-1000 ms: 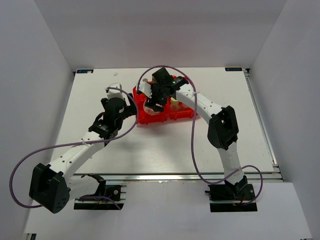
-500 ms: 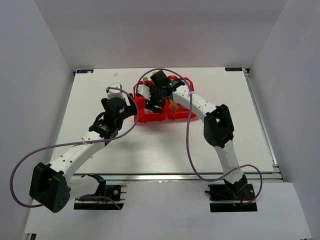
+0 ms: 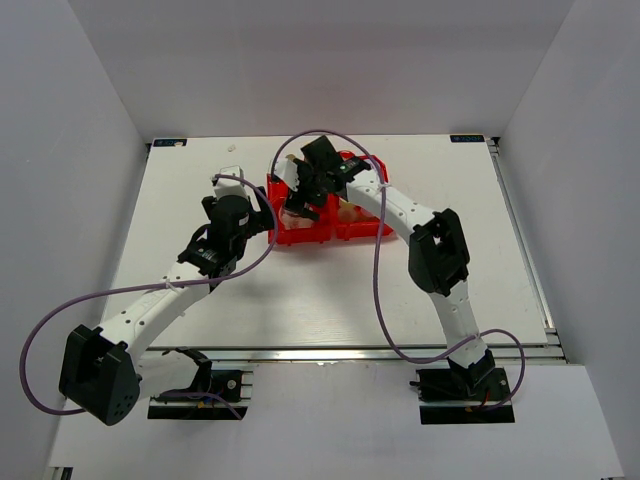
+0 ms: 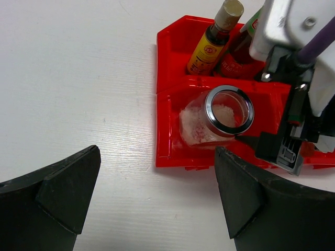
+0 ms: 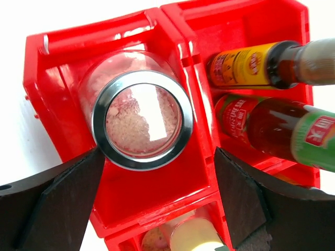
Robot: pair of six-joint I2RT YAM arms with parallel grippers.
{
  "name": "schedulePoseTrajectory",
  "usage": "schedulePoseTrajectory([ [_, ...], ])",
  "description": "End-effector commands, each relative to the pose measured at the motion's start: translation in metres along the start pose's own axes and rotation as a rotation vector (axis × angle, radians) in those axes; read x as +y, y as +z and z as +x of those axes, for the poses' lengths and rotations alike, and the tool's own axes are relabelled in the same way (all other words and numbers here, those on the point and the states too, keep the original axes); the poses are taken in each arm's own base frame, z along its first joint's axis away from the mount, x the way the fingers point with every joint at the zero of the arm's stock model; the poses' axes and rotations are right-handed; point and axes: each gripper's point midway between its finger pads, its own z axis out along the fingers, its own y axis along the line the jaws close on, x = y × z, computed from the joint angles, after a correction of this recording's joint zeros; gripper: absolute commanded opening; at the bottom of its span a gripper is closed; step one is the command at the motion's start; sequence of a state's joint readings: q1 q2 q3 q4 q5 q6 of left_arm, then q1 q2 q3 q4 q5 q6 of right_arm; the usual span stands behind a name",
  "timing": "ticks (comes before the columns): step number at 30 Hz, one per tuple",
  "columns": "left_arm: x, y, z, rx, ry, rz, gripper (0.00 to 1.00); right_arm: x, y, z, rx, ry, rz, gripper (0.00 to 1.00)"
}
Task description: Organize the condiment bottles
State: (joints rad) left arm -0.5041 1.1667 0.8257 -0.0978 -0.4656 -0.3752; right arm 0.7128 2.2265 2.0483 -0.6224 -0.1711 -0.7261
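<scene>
Bearing illegible print, yellow-labelled bottle [image 5: 243, 65]

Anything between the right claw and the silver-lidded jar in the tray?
Nothing visible. The right claw is open directly over the silver-lidded jar, a finger on either side. The sauce bottles sit in the neighbouring compartment of the red tray, off to the side.

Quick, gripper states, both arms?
Left gripper: open, holding nothing.
Right gripper: open, jaws either side of the silver-lidded jar in the red tray, not clamping it.
</scene>
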Motion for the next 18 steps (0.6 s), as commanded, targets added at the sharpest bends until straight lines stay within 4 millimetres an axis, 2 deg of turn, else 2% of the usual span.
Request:
schedulePoseTrajectory([
  [1,0.002,-0.007,-0.013,-0.038,-0.024,-0.01,0.98,-0.03,-0.047,-0.05,-0.151,0.005,0.126,0.89],
  [2,0.003,-0.007,-0.014,-0.039,-0.027,-0.009,0.98,-0.03,-0.053,-0.053,-0.165,0.006,0.129,0.89],
  [3,0.002,-0.009,-0.016,-0.043,-0.03,-0.008,0.98,-0.033,-0.069,-0.064,-0.2,0.008,0.151,0.89],
  [5,0.002,-0.01,-0.018,-0.047,-0.037,-0.008,0.98,-0.033,-0.077,-0.067,-0.24,0.047,0.185,0.89],
  [6,0.004,-0.01,-0.018,-0.046,-0.038,-0.011,0.98,-0.037,-0.103,-0.078,-0.288,0.058,0.233,0.89],
  [7,0.004,-0.011,-0.018,-0.045,-0.042,-0.015,0.98,-0.04,-0.113,-0.077,-0.304,0.086,0.267,0.89],
  [8,0.004,-0.011,-0.019,-0.046,-0.045,-0.016,0.98,-0.044,-0.125,-0.085,-0.365,0.126,0.303,0.89],
  [9,0.006,-0.011,-0.018,-0.045,-0.044,-0.027,0.98,-0.035,-0.14,-0.073,-0.377,0.167,0.317,0.89],
  [11,0.009,-0.012,-0.018,-0.042,-0.053,-0.036,0.98,-0.041,-0.159,-0.053,-0.406,0.255,0.372,0.89],
  [12,0.007,-0.012,-0.019,-0.046,-0.062,-0.025,0.98,-0.04,-0.174,-0.031,-0.433,0.356,0.417,0.89],
  [14,0.008,-0.013,-0.02,-0.048,-0.073,-0.017,0.98,-0.043,-0.19,0.002,-0.435,0.485,0.491,0.89],
  [15,0.009,-0.011,-0.018,-0.047,-0.076,-0.014,0.98,-0.041,-0.205,0.032,-0.457,0.621,0.531,0.89],
  [17,0.016,-0.009,-0.017,-0.043,-0.085,-0.034,0.98,-0.039,-0.218,0.071,-0.455,0.783,0.585,0.89],
  [18,0.02,-0.008,-0.015,-0.035,-0.089,-0.048,0.98,-0.038,-0.239,0.085,-0.481,0.852,0.644,0.89],
])
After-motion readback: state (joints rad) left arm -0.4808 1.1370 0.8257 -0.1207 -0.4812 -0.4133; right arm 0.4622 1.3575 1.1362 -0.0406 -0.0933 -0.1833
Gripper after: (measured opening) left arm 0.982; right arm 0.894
